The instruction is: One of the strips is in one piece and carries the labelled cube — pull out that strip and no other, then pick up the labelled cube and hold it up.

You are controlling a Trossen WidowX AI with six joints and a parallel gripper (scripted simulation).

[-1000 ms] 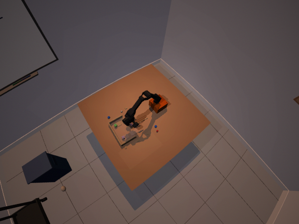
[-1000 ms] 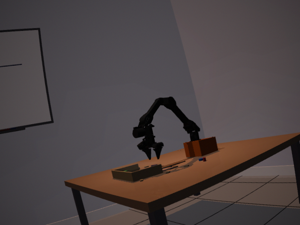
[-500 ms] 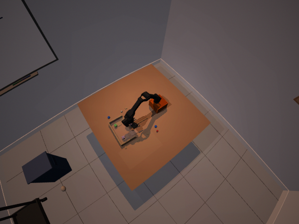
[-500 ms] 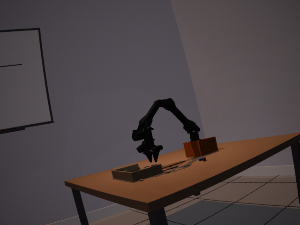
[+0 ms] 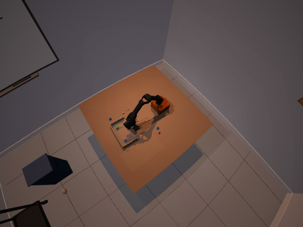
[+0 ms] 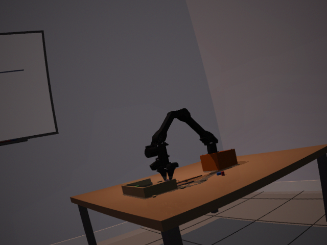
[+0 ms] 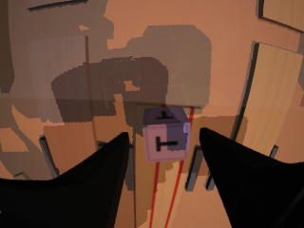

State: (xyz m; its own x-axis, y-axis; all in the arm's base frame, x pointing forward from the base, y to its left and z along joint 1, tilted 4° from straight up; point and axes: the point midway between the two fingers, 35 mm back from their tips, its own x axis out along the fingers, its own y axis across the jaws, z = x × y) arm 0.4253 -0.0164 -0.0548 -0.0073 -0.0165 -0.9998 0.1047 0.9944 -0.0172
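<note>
A lilac cube [image 7: 166, 142] with a black T on its near face sits on a pale strip [image 7: 143, 190] with two red lines. In the wrist view the strip's visible length is unbroken, from the cube to the lower picture edge. My gripper [image 7: 164, 135] [image 6: 167, 179] is partly open, fingers low on both sides of the cube, with a gap at each side. Another strip [image 7: 268, 90] lies to the right, with a gap before a separate piece [image 7: 287, 13] beyond it. A greyish strip [image 7: 57, 52] lies to the left. The arm hides the cube in the top view.
A low-walled tray [image 5: 117, 137] [image 6: 159, 189] lies around the strips' far ends. It holds a green cube [image 5: 117, 127] and another lilac cube [image 5: 125, 139]. Short grey guides [image 7: 191, 176] stand beside the strips. A blue piece [image 5: 157, 127] and a red piece [image 5: 159, 133] lie outside.
</note>
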